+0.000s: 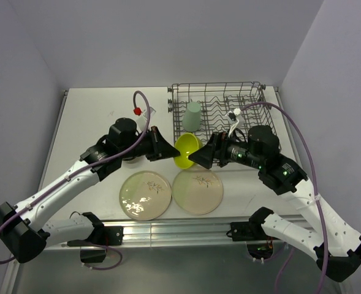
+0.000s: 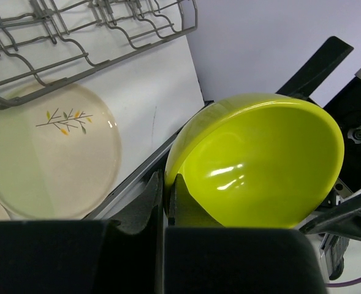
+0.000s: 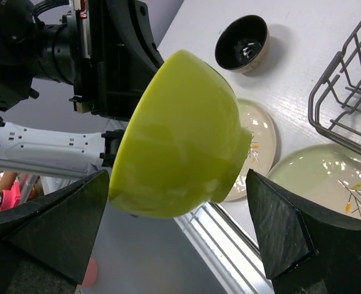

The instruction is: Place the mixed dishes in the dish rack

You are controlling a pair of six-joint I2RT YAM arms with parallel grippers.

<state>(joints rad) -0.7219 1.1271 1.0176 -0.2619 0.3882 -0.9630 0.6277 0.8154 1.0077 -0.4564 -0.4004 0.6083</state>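
Note:
My left gripper (image 1: 163, 149) (image 2: 166, 180) is shut on the rim of the lime-green bowl (image 1: 186, 150) (image 2: 260, 165) and holds it tilted in the air by the front left corner of the dish rack (image 1: 254, 98). My right gripper (image 1: 200, 157) (image 3: 177, 184) is open, its jaws standing wide on either side of the bowl (image 3: 180, 135) without touching it. Two cream plates (image 1: 144, 194) (image 1: 197, 190) lie flat on the table below. The mint-green cup (image 1: 192, 116) stands upside down in the rack. The dark cup (image 3: 242, 41) stands on the table beyond the plates.
A small white camera with a red plug is mounted on my left arm. A metal rail (image 1: 180, 229) runs along the table's near edge. Walls close in on both sides.

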